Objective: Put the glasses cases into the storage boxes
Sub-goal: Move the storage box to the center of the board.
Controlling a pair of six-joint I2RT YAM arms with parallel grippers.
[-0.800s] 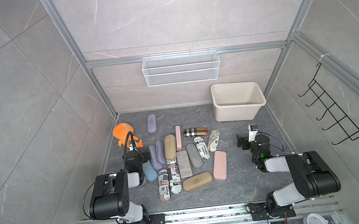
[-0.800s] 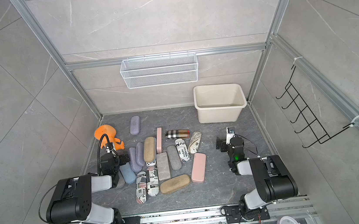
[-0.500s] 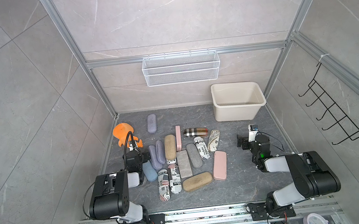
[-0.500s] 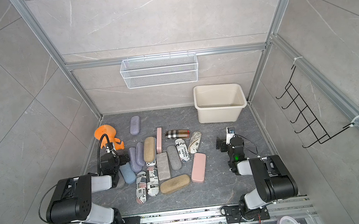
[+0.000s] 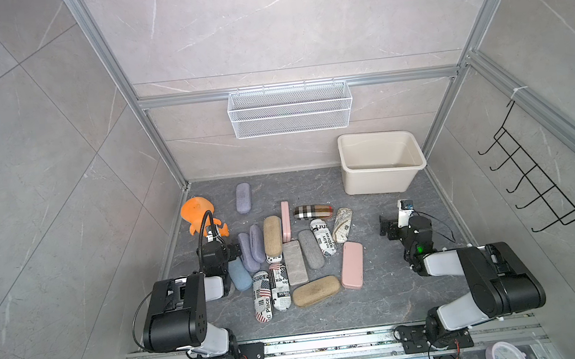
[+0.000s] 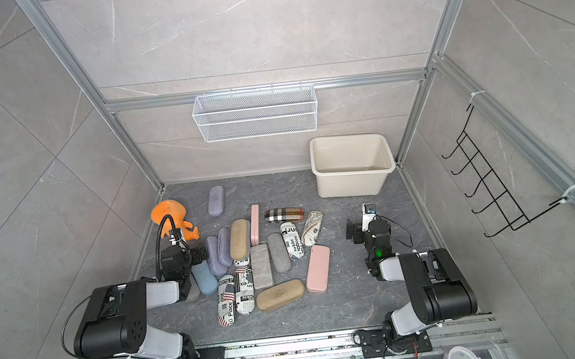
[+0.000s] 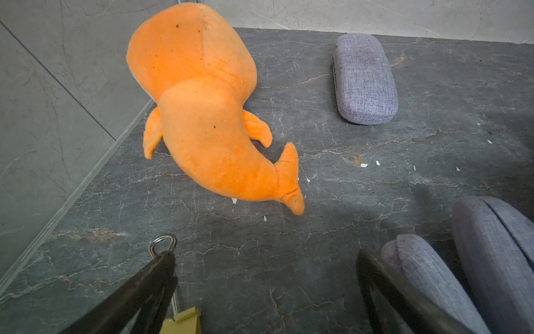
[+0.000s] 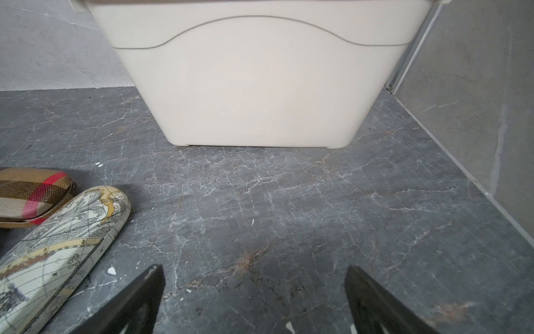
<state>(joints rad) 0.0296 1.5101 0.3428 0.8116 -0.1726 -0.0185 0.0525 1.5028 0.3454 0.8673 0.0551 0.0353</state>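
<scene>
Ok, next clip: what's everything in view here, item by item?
storage box: one, cream, back right corner, no cases inside
lilac cases: three, lilac; one alone at back, two side by side in the pile
tan cases: two, tan; mid-pile and front
pink cases: two, pink; one flat at pile's right, one on edge
grey cases: three, grey; two pile centre, one partly hidden under left arm
newspaper-print cases: four, black-and-white; two front, one centre, one mostly hidden under the mid-pile tan case
blue case: one, blue, by left arm
plaid case: one, brown-red, pile's back
map-print case: one, cream, beside plaid case
plush toy: one, orange, left wall
wire basket: one, white, back wall
hook rack: one, black, right wall
left gripper: black, open, empty
right gripper: black, open, facing the box
</scene>
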